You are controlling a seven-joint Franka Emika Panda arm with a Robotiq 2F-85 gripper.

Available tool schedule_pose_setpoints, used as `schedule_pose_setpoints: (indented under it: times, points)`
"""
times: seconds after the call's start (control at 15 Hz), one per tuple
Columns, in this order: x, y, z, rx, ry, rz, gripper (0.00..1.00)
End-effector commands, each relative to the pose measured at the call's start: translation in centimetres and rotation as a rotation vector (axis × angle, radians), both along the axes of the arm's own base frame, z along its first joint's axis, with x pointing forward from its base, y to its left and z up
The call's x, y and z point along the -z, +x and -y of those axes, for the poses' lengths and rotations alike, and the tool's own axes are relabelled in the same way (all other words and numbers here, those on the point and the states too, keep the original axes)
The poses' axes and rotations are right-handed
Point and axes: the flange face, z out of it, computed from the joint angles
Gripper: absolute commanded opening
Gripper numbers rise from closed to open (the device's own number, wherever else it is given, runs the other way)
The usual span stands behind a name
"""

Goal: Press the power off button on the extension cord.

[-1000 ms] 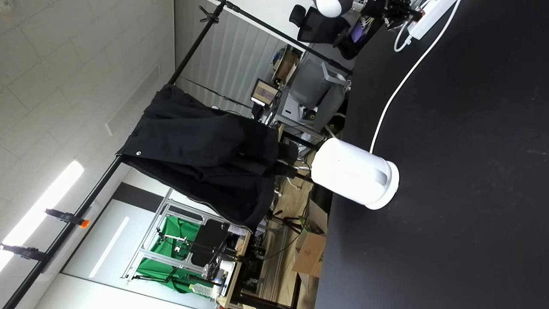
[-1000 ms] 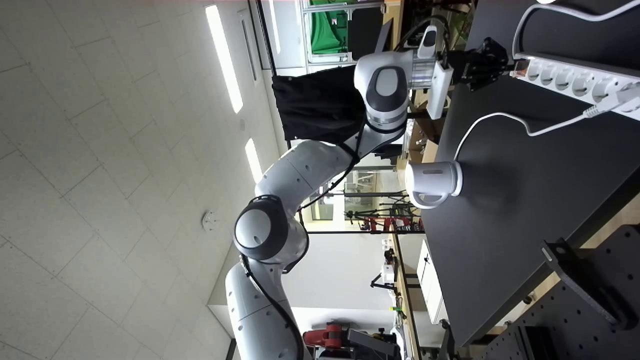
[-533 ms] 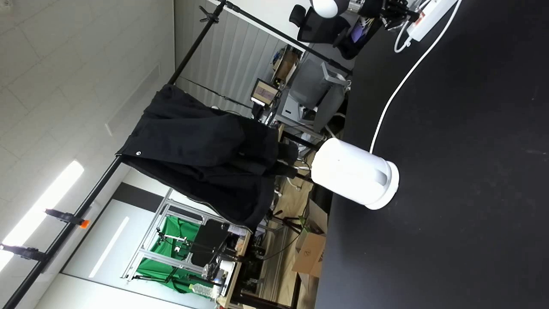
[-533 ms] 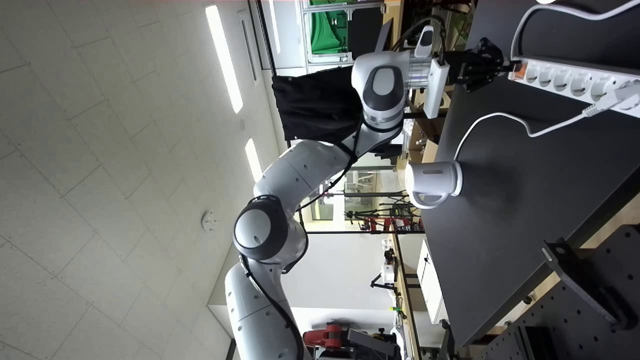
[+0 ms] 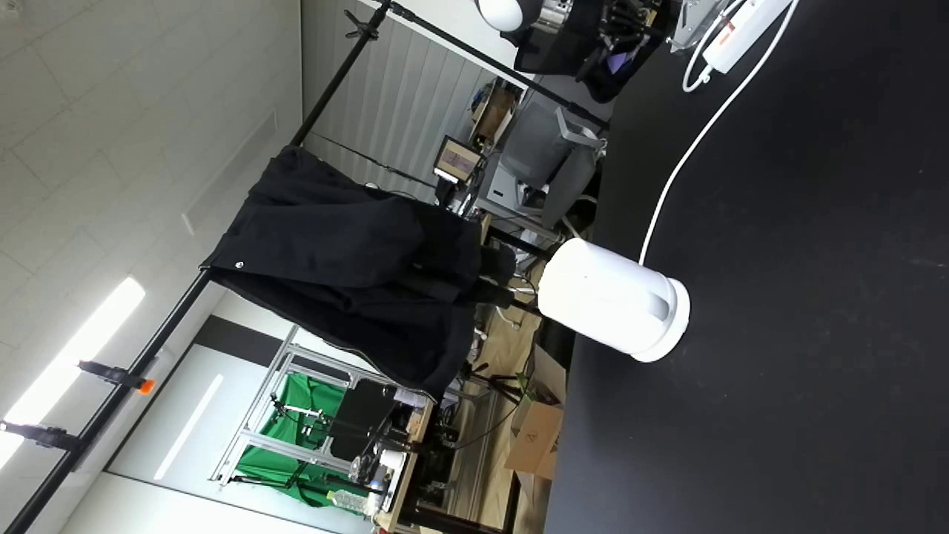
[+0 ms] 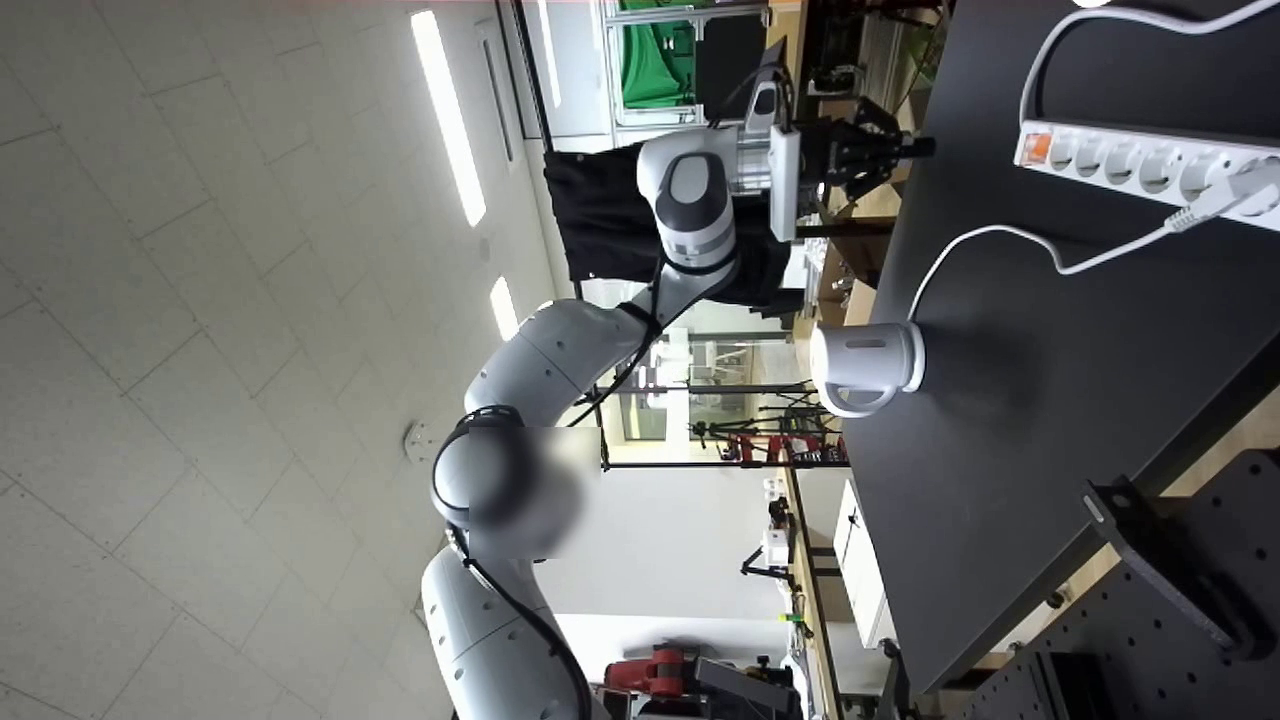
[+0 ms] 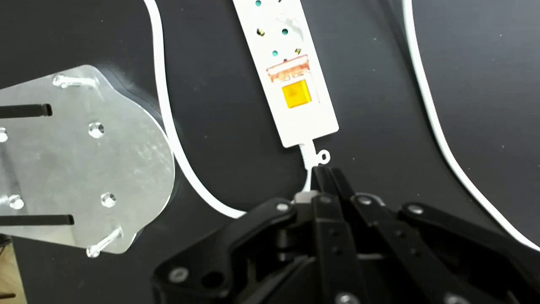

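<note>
Gripper (image 7: 329, 169), narrow, holding nothing; extension cord (image 7: 270, 44), one, below and ahead of it, apart; orange switch (image 7: 296, 93), one, setting unreadable: I judge the press likely done, next calling for a check, then a push if on.

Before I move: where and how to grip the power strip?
From above, I'd pinch the power strip across its narrow width beside the orange switch: it lies long, slim, sockets up, and the plug sits farther along. The gripper is shut, so open it first.
</note>
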Motion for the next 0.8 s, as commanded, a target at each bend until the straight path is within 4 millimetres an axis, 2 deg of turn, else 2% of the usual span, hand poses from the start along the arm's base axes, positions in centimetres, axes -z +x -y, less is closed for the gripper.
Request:
schedule_pose_setpoints:
  times: [0.0, 0.13, 0.2, 0.33, 0.4, 0.73]
  points:
    - [-1.88, -0.12, -0.70, -0.054, -0.017, -0.029, 0.36]
    - [-1.94, -0.19, -0.65, -0.073, -0.018, -0.043, 0.50]
    - [-1.24, 0.40, -0.57, -0.054, -0.014, -0.019, 0.32]
    - [-1.12, 0.29, -0.57, -0.063, -0.012, -0.025, 0.46]
    - [-1.08, 0.26, -0.57, -0.066, -0.011, -0.027, 0.50]
    - [-1.04, 0.23, -0.58, -0.070, -0.010, -0.028, 0.50]
